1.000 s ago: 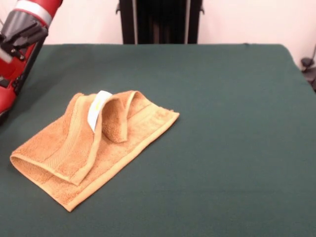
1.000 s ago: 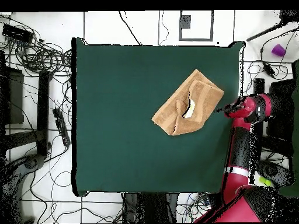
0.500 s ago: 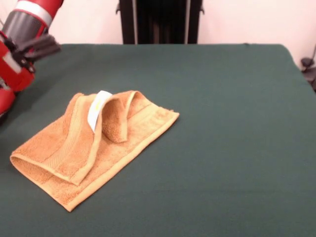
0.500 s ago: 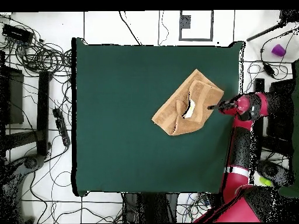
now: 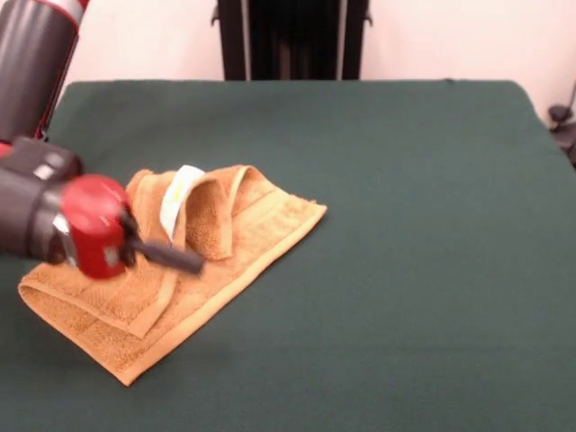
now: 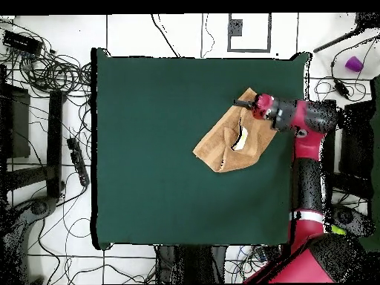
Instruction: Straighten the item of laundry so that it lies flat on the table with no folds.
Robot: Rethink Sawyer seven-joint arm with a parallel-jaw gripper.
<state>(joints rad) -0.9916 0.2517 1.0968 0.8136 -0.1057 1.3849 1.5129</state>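
Orange-yellow towel (image 5: 166, 270) lying crumpled on the green table (image 5: 414, 225), toward the arm's side of the cloth top, well in from every edge. Doubled over itself: one flap folded back across the body, a raised ridge running through the middle, and a small white label (image 5: 177, 200) standing up on that ridge. In the overhead view, the same bundle (image 6: 236, 135) as a lopsided wedge, label showing pale near its centre.

Gripper (image 5: 171, 256) poised above the towel, just in front of the ridge and below the label — red and black wrist over the towel's arm-side end. In the overhead view, gripper (image 6: 243, 103) at the towel's far corner from the base. Impossible to tell whether clenched or released; nothing visibly held.

Task judged barely begun: no layer opened out yet.

Risks from here:
- Pinching both layers at the fold instead of the top flap alone — lifting then drags the whole bundle without opening it.
- Catching only the label, or the thin hem, and slipping off under the terry's weight.
- Pulling along the fold line rather than across it, shifting the crease elsewhere instead of removing it.
- Pressing down too deep and snagging the table's cloth-like top together with the towel.
- Sweeping low over the ridge and pushing it into a tighter bunch.
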